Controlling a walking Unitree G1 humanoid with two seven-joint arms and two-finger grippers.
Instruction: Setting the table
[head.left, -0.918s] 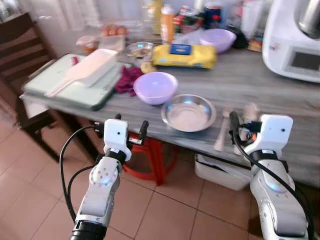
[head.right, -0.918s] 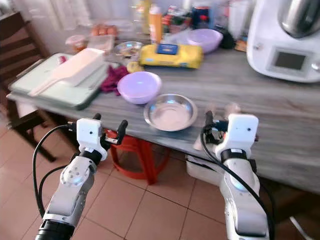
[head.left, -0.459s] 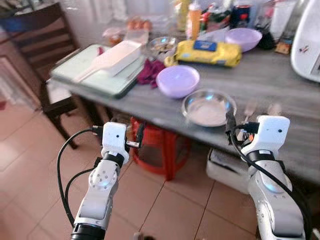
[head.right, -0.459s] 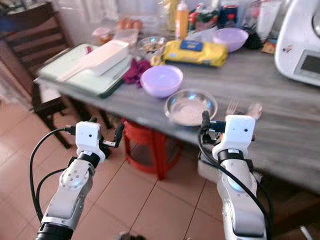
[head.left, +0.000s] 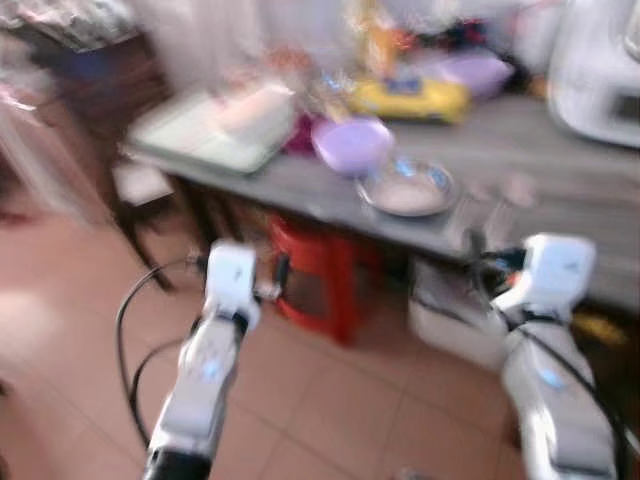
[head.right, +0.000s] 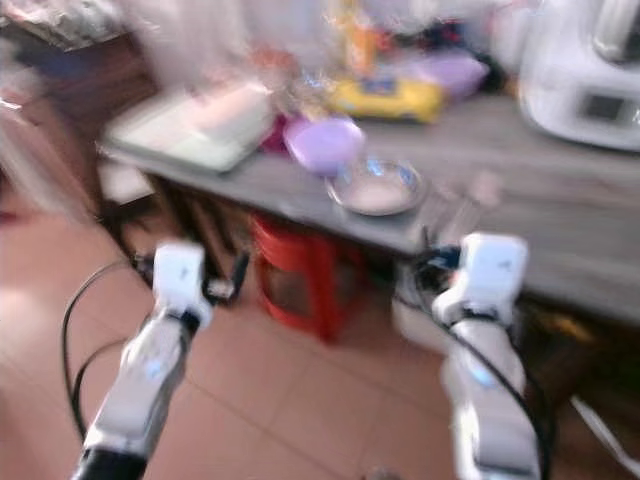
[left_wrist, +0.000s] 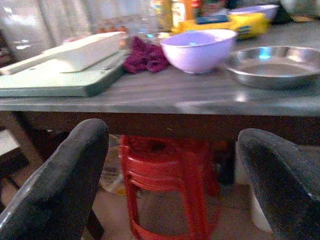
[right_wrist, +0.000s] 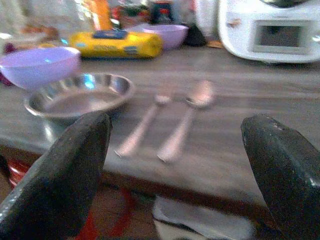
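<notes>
Both head views are smeared by motion blur, so edges and small things are hard to read there; the wrist views are sharper. Nearest, the left pincer (head.left: 262, 286) hangs over the tiled floor (head.left: 330, 400) short of the surface (left_wrist: 165, 95), its two black fingers (left_wrist: 55, 185) spread wide with nothing between them. The right pincer (right_wrist: 175, 165) is held just short of the surface's near edge, also spread wide and empty. Under the surface stands a red stool (left_wrist: 170, 185), partly cut off by the left fingers, and further right a white box (head.left: 445, 320) on the floor, half hidden by the right arm. On the surface near its front edge lie a fork (right_wrist: 142, 125) and a spoon (right_wrist: 185, 120) side by side, blurred, to the right of a steel bowl (right_wrist: 80, 97) that looks empty. Left of and just behind it sits a purple bowl (left_wrist: 197, 47); its inside cannot be seen. Further left is a maroon cloth (left_wrist: 145, 57), then a green board (left_wrist: 55, 80) carrying a white tray (left_wrist: 75, 50). Farther back lie a yellow pack (right_wrist: 117, 44), a second purple bowl (right_wrist: 165, 35) and bottles too blurred to tell apart. At far right a white appliance (right_wrist: 270, 30) is cut off by the frame.
</notes>
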